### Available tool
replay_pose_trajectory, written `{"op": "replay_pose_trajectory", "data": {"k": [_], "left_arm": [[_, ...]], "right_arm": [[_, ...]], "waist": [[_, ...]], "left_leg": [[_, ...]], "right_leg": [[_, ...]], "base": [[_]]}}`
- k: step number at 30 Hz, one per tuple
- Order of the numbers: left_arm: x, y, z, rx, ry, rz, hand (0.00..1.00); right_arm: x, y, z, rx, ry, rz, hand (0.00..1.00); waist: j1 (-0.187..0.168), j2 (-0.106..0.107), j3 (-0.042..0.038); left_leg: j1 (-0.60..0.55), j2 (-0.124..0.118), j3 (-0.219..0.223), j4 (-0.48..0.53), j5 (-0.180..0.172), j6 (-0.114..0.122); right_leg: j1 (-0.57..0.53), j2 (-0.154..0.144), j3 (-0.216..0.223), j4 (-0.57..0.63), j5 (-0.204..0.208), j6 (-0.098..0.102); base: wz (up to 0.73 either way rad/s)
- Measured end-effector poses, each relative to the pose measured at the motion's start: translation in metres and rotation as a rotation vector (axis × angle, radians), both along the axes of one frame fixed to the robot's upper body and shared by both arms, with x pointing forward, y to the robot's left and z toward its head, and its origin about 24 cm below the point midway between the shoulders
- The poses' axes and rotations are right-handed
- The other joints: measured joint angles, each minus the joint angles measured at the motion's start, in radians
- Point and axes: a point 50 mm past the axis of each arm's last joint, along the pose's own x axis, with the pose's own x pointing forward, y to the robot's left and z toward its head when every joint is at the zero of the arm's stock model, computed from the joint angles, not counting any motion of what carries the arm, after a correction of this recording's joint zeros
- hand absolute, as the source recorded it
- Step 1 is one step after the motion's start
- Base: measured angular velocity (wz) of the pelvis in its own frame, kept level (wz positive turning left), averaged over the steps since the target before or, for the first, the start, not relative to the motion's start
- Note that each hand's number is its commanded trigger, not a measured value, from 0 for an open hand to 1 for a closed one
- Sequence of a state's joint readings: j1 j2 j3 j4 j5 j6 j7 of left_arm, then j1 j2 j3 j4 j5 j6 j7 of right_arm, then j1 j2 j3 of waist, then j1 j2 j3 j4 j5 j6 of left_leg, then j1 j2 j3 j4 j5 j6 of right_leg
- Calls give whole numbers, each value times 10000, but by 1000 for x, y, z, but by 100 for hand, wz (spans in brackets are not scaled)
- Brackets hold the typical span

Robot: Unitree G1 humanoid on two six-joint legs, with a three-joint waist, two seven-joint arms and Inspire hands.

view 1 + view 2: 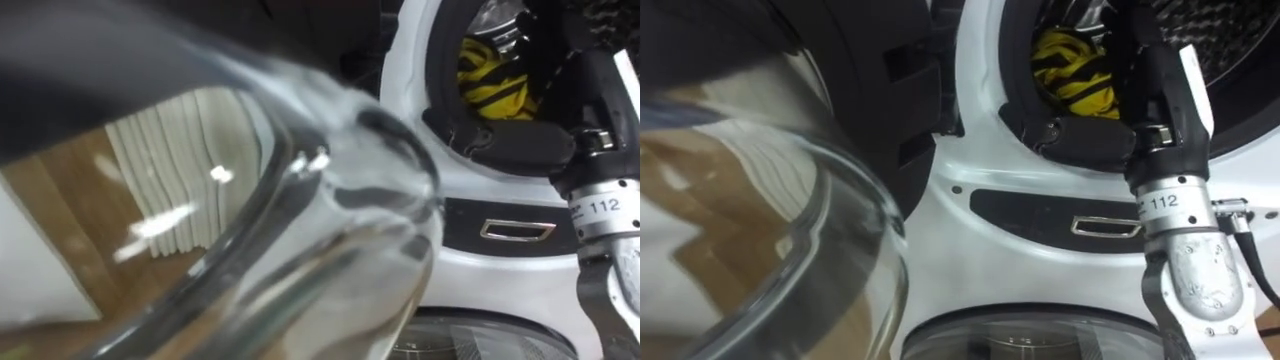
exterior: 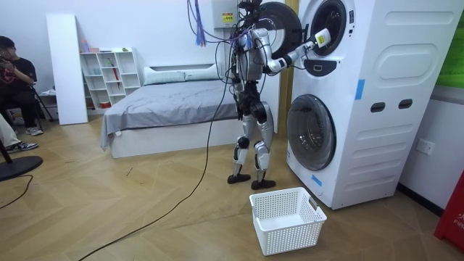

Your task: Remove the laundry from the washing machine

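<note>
As door glass (image 1: 760,210) stood wide open at L for access | R hand (image 1: 1160,90) was in upper washer (image 1: 980,200) drum, by yellow-black cloth (image 1: 1070,70) lying there | fingers open, no grip yet | cloth not out yet

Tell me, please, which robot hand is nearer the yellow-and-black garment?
Right. The right robot hand reaches into the upper drum just beside the yellow-and-black garment; the left robot hand is not at the drum's opening.
</note>
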State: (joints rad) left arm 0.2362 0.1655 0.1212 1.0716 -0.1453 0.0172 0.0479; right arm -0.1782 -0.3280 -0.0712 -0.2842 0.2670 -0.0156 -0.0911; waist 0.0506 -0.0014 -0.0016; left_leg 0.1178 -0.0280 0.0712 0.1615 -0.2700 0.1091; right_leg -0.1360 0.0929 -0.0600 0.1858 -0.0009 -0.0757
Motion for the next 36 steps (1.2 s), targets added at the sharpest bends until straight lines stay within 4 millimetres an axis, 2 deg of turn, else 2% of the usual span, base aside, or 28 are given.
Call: {"op": "replay_pose_trajectory", "data": {"k": [5,8,12,15,32,36], "left_arm": [[-6,0,-1,28,207,44,0],[-11,-1,-1,46,313,100,0],[-16,1,0,99,480,151,0],[-14,3,0,131,424,121,0],[-9,5,1,182,332,196,0],[-8,6,1,287,342,88,0]], "right_arm": [[0,-3,-1,92,79,-185,0],[-2,-15,1,272,-22,-782,0],[-7,-30,1,565,-74,-1621,0],[-7,-29,-2,498,-5,-1644,0],[-8,-42,-3,1106,157,-2069,0],[-8,-44,-3,783,170,-2306,0]], "waist": [[-178,-17,19],[-205,4,28],[-303,70,0],[-433,59,1],[-500,-281,-43],[-591,-289,-10]], "left_leg": [[83,4,50,14,-13,8],[66,8,143,3,-58,23],[144,26,170,23,-58,25],[152,29,111,0,-59,27],[159,53,81,-14,-62,32],[158,54,101,-20,-63,31]], "right_leg": [[49,18,12,-3,1,1],[8,42,59,22,8,12],[54,63,100,25,9,13],[115,33,19,13,8,13],[153,24,-40,-16,8,13],[138,40,-3,-7,7,13]], "base": [[-2],[-10],[-3],[6],[0],[0]]}}
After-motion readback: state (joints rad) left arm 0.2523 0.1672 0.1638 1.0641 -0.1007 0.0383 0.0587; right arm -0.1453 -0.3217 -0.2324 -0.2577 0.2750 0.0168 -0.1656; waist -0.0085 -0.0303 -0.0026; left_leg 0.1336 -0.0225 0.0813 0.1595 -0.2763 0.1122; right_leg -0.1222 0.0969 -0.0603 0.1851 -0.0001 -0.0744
